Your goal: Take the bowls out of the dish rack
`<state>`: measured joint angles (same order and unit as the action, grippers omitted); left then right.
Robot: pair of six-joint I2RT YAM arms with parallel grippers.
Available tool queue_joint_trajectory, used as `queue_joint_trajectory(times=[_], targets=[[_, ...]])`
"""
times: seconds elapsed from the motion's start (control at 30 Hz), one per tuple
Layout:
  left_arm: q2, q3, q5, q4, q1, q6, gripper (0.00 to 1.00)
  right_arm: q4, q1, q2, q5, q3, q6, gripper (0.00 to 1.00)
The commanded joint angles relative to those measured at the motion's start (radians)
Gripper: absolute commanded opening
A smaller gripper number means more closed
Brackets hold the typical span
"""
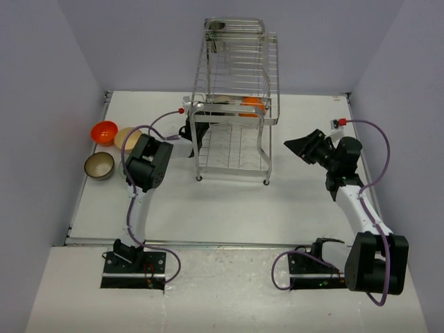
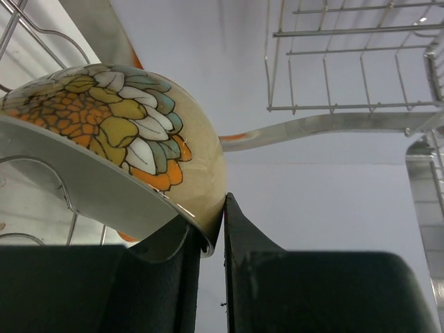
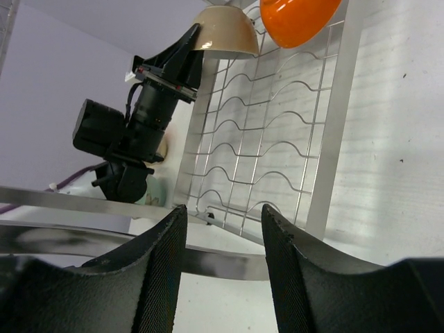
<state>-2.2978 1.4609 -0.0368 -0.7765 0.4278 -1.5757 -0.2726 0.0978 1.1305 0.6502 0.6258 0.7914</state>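
Left gripper (image 2: 223, 208) was seen clamped on the rim of the floral cream bowl (image 2: 139, 132), partly cut off, in the dish rack (image 1: 236, 83). Right gripper (image 3: 222, 229) was held half open and empty beside the rack; an orange bowl (image 3: 298, 17) was cropped at the top edge.

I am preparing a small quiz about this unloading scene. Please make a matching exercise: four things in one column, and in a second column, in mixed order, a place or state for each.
Things:
1. left gripper
2. right gripper
3. brown-olive bowl
4. flower-patterned bowl

Places or states:
A. open, holding nothing
B. on the table, left of the dish rack
C. shut on a bowl's rim
D. in the rack, pinched at its rim

Right pairs: 1-C; 2-A; 3-B; 4-D
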Motion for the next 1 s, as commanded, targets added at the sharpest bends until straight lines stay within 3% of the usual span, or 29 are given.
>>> queue_joint_trajectory(times=[0.0,0.17,0.3,0.6,0.97], targets=[[0.023,-0.097,0.020,-0.263,0.003,-0.006,0.00,-0.042,0.005,-0.006,0.035,-0.017,-0.026,0.49],[-0.052,-0.160,0.066,-0.599,0.005,-0.050,0.00,-0.045,0.005,-0.002,0.040,-0.032,-0.034,0.48],[-0.117,-0.126,0.098,-0.762,0.003,-0.073,0.00,-0.050,0.005,0.008,0.048,-0.043,-0.034,0.48],[-0.149,-0.024,0.178,-0.854,-0.006,-0.066,0.00,-0.060,0.005,0.012,0.051,-0.052,-0.031,0.48],[-0.066,-0.129,0.170,-0.894,-0.020,-0.055,0.00,-0.100,0.005,0.031,0.077,-0.067,-0.006,0.48]])
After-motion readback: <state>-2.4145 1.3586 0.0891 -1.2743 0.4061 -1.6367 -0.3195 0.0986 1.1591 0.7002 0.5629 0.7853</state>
